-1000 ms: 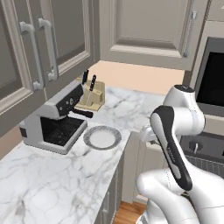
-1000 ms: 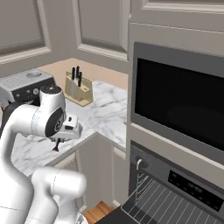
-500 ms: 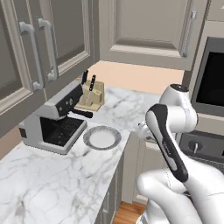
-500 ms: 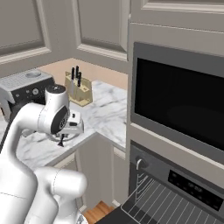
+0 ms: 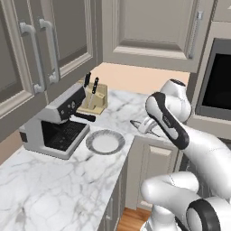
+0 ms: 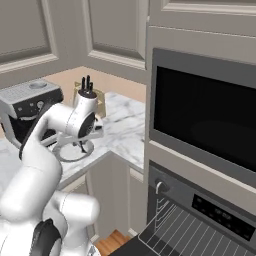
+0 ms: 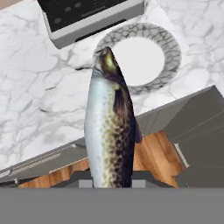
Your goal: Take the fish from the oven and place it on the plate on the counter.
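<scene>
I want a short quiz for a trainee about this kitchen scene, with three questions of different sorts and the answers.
1. True or false: the fish lies on the plate.
2. What holds the fish? A) gripper B) oven rack C) counter
3. Fill in: beside the plate stands a coffee ____.

Key: 1. False, it hangs in the gripper, near the counter edge. 2. A. 3. machine.
</scene>
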You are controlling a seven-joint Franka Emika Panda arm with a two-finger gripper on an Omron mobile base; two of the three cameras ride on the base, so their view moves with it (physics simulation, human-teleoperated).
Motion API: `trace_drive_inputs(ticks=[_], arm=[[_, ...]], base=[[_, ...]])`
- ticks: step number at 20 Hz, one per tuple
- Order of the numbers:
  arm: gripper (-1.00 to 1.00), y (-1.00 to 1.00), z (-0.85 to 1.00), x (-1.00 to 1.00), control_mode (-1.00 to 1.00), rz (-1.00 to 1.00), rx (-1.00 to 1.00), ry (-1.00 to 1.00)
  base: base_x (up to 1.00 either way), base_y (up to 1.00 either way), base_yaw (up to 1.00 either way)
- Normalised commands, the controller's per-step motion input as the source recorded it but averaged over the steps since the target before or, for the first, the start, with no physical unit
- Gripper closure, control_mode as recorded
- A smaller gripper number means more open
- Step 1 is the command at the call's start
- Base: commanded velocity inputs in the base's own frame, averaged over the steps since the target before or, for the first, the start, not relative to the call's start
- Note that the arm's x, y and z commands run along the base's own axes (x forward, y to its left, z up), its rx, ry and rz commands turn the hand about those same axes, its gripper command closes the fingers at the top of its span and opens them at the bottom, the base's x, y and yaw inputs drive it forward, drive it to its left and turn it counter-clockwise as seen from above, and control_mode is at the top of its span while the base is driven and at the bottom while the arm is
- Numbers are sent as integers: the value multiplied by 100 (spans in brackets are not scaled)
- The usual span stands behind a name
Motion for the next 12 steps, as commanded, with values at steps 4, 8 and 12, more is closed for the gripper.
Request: trace_drive_inputs(ticks=[4,8,12], arm=[[100,43,-26,74,-100,29,0,2],[100,19,-49,55,-100,14,0,-8],[100,12,-84,0,-100,15,-13,-24]], base=[[0,0,0],[0,0,0],[0,0,0]])
